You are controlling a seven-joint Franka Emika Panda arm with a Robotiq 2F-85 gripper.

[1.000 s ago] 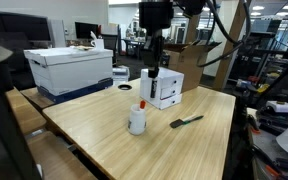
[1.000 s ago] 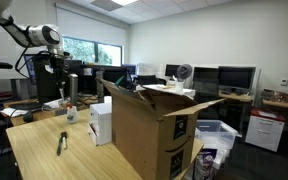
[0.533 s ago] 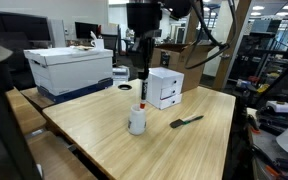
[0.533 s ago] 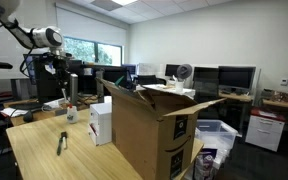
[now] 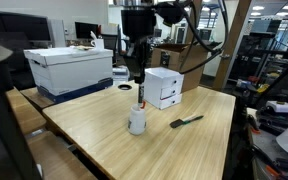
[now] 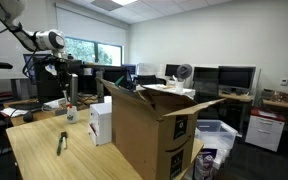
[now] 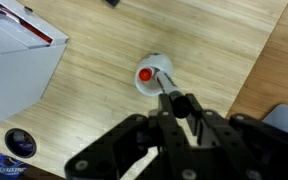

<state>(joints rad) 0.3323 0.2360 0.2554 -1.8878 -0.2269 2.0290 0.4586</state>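
Dark slim marker is clamped in your gripper, its tip over the white cup holding a red-capped pen. That cup stands on the pale wooden tabletop near a white drawer box; a big cardboard box fills the office foreground.

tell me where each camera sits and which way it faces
Exterior view: off a table corner, facing across the table at the cup and drawer box; the arm and end effector show above the cup.
Exterior view: farther back, behind a cardboard box, facing the windows; the arm shows, small.
Wrist view: on the wrist, looking down on the cup; the end effector is shut on a thin pen.
Shared: all three see the cup.
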